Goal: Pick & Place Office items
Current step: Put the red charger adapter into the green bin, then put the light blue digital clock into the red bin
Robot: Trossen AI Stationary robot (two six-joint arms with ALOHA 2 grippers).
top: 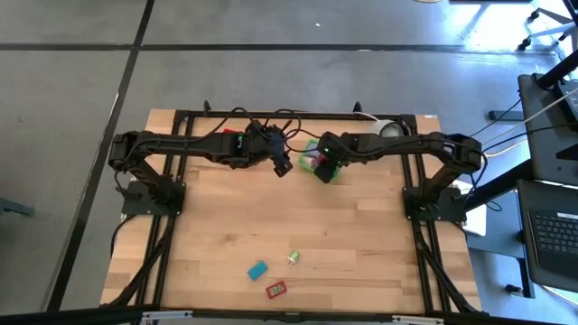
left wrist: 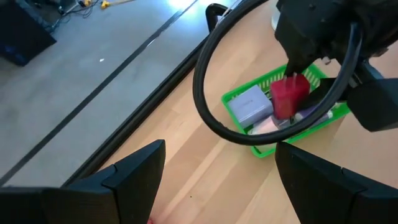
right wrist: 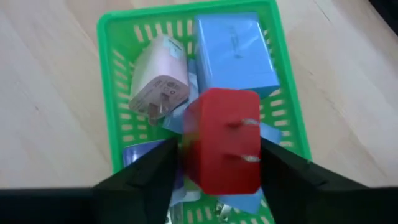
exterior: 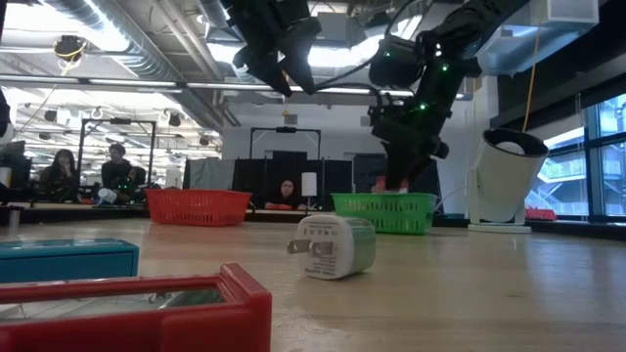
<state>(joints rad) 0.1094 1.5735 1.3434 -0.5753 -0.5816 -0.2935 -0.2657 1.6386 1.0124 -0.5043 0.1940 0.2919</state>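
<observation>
A green mesh basket (right wrist: 112,93) stands at the table's far middle. It holds a lavender-blue block (right wrist: 236,50), a pink plug block (right wrist: 158,84) and other office items. A red plug block (right wrist: 221,146), prongs up, sits on top of them. My right gripper (right wrist: 221,171) hangs over the basket, pointing steeply down and open. Its fingers stand close on either side of the red block, with a sliver of gap on one side. My left gripper (left wrist: 217,180) hovers open and empty just left of the basket (top: 316,164).
Near the front edge lie a teal block (top: 257,269), a white plug block (top: 293,258) and a red framed piece (top: 275,290). A red mesh basket (exterior: 199,205) stands at the far left. A white round container (exterior: 509,176) is at the far right. Bare wood lies between.
</observation>
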